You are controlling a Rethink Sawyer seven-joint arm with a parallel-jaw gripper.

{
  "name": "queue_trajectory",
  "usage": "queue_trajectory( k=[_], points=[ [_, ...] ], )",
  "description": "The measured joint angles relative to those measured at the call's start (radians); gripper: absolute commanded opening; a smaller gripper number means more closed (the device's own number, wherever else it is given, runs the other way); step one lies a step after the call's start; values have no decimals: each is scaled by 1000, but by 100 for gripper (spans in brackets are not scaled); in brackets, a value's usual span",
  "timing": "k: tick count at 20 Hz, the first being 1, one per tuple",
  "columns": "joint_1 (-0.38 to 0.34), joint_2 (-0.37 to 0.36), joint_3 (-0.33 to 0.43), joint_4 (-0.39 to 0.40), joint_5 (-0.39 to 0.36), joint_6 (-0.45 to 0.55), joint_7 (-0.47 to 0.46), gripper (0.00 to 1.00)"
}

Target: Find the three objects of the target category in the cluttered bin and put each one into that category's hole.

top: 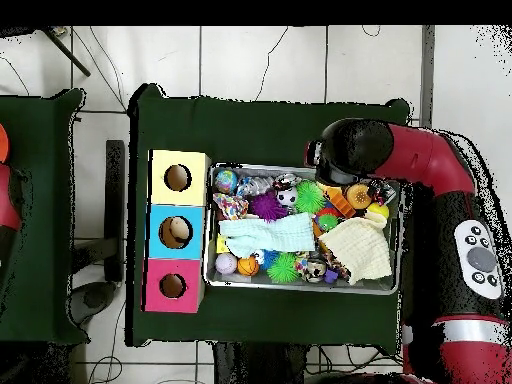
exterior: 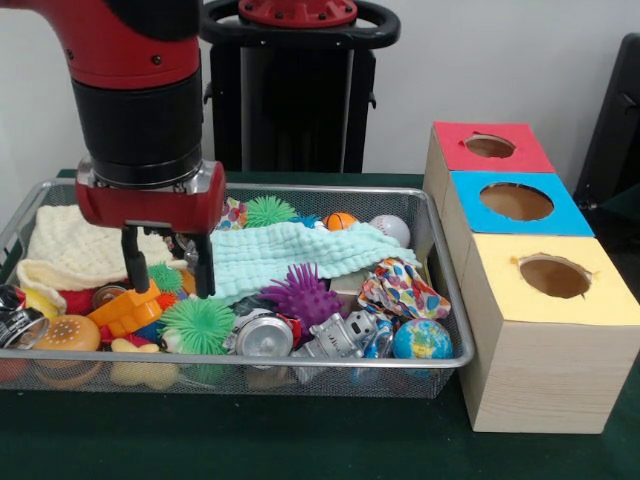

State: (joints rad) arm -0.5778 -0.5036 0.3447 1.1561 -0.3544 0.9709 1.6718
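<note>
Fingers are seen spread apart in the front view, nothing clamped between them; the gripper is held above the wire bin at left of frame, tips just above an orange toy and a green spiky ball. Probably a pick is being lined up, though the target category cannot be told. A mint cloth is draped over mid-bin clutter, likely hiding items. A purple spiky ball, silver can and globe ball are seen lower centre. Three boxes are lined at right: red box, blue box, yellow box, holes up for drops.

From overhead, the arm is bent over the bin's right half; the gripper is hidden under it. A cream cloth is seen at lower right of the bin.
</note>
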Motion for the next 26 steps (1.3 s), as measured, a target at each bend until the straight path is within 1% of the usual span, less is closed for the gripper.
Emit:
queue_trajectory(
  k=[16, 22, 26],
  points=[
    [0, 76, -2, -78, 0, -80, 0, 100],
    [1, 95, -7, -92, -1, -86, 0, 100],
    [6, 111, -13, -112, -24, -86, 0, 100]
  ],
)
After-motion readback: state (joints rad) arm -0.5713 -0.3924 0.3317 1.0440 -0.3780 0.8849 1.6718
